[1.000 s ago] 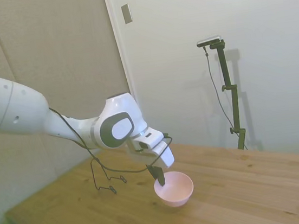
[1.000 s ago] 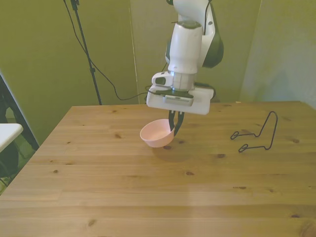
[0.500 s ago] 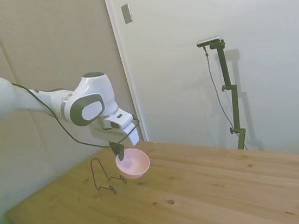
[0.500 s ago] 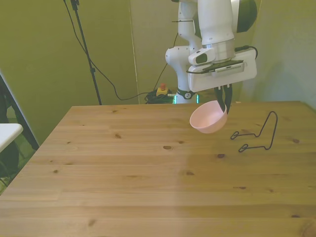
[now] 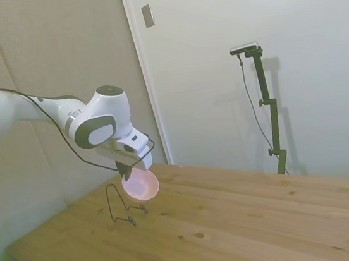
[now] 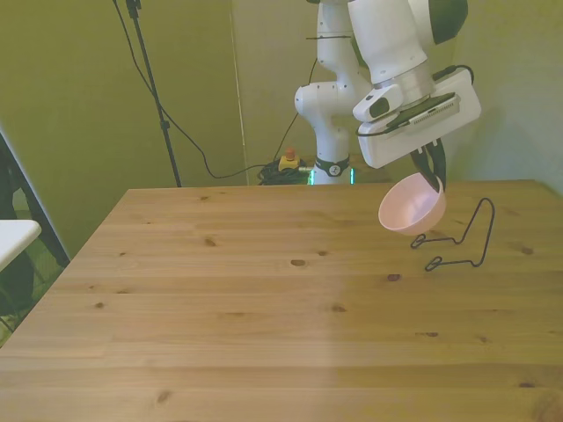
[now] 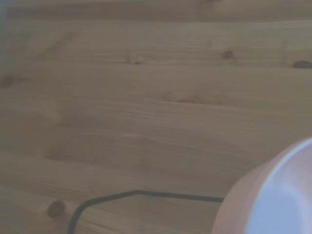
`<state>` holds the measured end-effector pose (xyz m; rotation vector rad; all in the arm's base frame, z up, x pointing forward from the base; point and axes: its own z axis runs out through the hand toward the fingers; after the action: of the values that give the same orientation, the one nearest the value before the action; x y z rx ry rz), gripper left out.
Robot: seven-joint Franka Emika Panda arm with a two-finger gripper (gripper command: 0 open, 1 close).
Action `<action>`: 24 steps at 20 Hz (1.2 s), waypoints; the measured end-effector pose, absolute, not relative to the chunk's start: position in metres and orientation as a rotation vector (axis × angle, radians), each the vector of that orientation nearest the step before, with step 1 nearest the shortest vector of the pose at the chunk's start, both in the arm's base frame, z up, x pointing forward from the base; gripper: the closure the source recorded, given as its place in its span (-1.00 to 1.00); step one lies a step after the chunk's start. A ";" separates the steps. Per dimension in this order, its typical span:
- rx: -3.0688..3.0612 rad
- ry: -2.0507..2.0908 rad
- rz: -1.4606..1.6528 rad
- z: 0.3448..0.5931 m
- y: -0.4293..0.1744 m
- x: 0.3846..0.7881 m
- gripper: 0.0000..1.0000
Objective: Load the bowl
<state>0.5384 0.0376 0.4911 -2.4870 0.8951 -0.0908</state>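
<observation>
jaws [image 6: 432,169] pinched on bowl [image 6: 412,203] rim, bowl tilted, airborne | wire rack [image 6: 457,236] sits just below, toward front view's right | you're nrly over it, lower w/ care

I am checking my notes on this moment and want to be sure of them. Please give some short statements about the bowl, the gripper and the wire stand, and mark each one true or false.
1. The gripper holds the pink bowl by its rim. True.
2. The bowl rests on the table. False: it hangs in the air above the wood.
3. The black wire stand stands on the table, near the front view's right edge. True.
4. The bowl is level. False: it is tilted.
5. The bowl already sits in the wire stand. False: it is just above and beside it.
</observation>
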 end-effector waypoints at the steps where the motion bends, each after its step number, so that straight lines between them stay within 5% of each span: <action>1: -2.448 0.908 -0.057 0.490 0.039 0.535 1.00; 24: -2.126 0.764 0.107 0.434 0.047 0.536 1.00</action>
<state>0.5358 0.0470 0.4341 -2.1262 0.7642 0.1065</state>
